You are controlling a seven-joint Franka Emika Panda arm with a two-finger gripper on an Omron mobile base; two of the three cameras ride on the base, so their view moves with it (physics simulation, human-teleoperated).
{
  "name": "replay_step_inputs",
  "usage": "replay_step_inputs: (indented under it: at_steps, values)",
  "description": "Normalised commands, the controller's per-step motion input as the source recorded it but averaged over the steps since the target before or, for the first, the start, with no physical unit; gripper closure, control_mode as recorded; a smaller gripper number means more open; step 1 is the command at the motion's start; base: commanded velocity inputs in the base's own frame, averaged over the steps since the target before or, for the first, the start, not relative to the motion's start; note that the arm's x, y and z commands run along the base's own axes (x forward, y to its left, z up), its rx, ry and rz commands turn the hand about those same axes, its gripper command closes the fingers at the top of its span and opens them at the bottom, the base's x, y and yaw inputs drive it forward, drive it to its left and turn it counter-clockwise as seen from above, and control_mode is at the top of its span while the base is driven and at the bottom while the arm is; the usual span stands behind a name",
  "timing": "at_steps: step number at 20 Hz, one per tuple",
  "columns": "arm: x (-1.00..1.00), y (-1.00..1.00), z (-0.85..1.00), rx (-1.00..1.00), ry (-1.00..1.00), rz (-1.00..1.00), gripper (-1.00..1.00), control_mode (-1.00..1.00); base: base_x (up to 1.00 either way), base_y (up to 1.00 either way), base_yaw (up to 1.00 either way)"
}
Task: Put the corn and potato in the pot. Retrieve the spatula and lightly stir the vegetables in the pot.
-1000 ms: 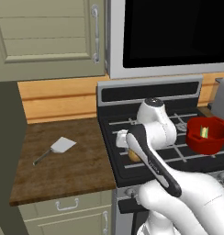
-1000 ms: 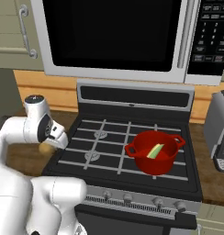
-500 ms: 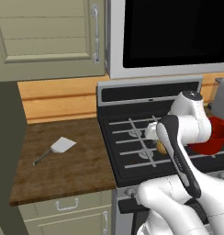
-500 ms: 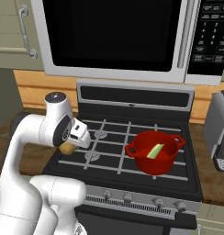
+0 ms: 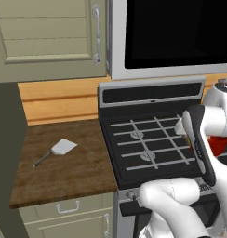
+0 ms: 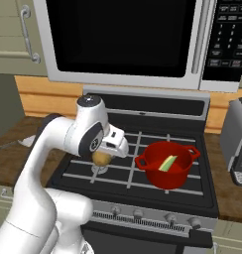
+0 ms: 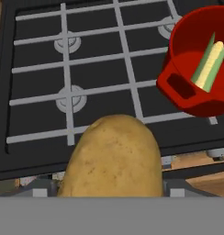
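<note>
My gripper (image 6: 105, 155) is shut on the golden-brown potato (image 6: 101, 158), holding it above the stove's front-left burner, left of the pot. In the hand view the potato (image 7: 112, 158) fills the lower middle and the fingertips show on either side of it. The red pot (image 6: 165, 177) stands on the front-right burner with the yellow-green corn (image 6: 167, 163) lying inside it. In the hand view the pot (image 7: 191, 103) sits at the upper right, the corn (image 7: 209, 64) leaning against its wall. The spatula (image 5: 59, 148) lies flat on the wooden counter (image 5: 78, 172) left of the stove.
The black stove (image 6: 138, 149) has grey grates and front knobs (image 6: 138, 213). A microwave (image 6: 123, 34) hangs over it. A grey toaster (image 6: 237, 136) stands on the counter to the right. Cabinet doors (image 5: 50, 37) are at the upper left.
The arm has swung right from the stove's left edge across the burners, carrying the potato closer to the pot. Pot, corn and spatula have stayed put.
</note>
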Motion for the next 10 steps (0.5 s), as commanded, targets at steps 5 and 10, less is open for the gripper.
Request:
replay_step_inputs:
  at_steps: [5, 10]
  values:
    - [0.02, -0.88, 0.0, -0.04, 0.0, -0.01, 1.0, -1.0, 0.0, 0.0, 0.0]
    - [0.34, -0.8, 0.0, 0.0, 0.0, -0.04, 1.0, -1.0, 0.0, 0.0, 0.0]
